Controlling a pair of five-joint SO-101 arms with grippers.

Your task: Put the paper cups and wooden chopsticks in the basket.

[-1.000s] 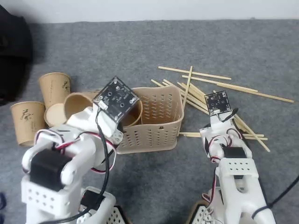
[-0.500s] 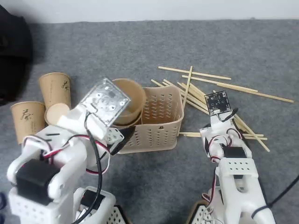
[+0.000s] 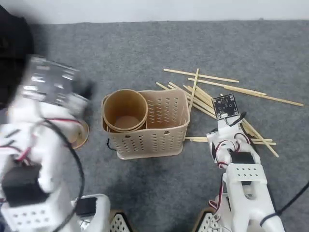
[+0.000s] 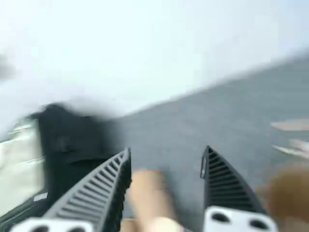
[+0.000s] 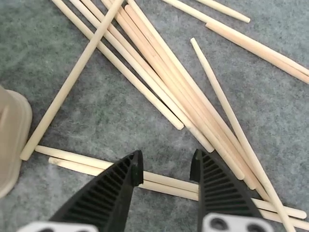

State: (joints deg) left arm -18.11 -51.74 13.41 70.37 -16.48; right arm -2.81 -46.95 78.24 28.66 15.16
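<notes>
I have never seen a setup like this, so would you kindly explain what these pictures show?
These are two small white robot arms side by side, each ending in a two-fingered gripper. The high view comes from a fixed camera looking down: the left arm is at the left and the right arm at the right. The other two pictures come from cameras on the wrists, looking out past each arm's own dark fingers.

On the grey carpet stands a beige basket with a paper cup upright inside it. Wooden chopsticks lie scattered beside the basket.

The left gripper is open and seems to hold nothing. The right gripper is open and empty, just above the chopsticks.
</notes>
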